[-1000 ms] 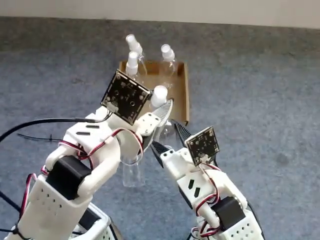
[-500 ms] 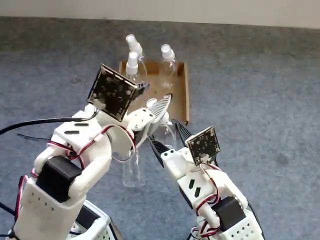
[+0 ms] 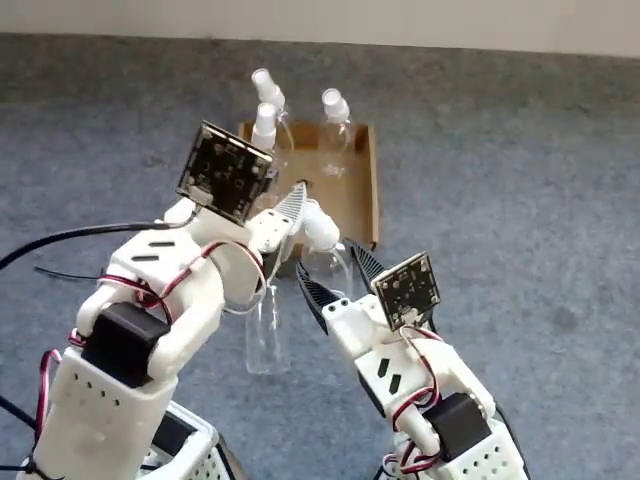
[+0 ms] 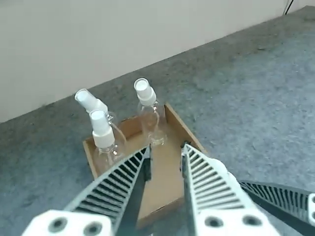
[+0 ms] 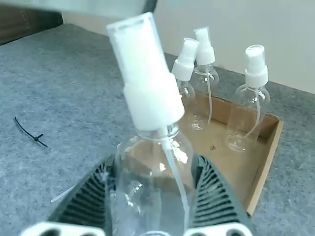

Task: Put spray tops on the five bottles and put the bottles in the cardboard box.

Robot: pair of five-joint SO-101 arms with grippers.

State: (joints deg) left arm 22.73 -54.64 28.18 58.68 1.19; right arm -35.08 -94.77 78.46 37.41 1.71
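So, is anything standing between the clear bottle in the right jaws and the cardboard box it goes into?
Yes, the left arm's jaws hang nearly shut beside the white spray top of the clear plastic bottle, on the side of the brown cardboard box. The box's near floor is bare; three capped bottles stand at its far side.

Clear, glossy plastic bottles (image 5: 147,196); matt white plastic spray tops (image 5: 142,73); matt brown cardboard box (image 5: 268,147); rough grey carpet-like cloth covers the table (image 5: 59,83); ribbed plastic fingers (image 5: 86,196).
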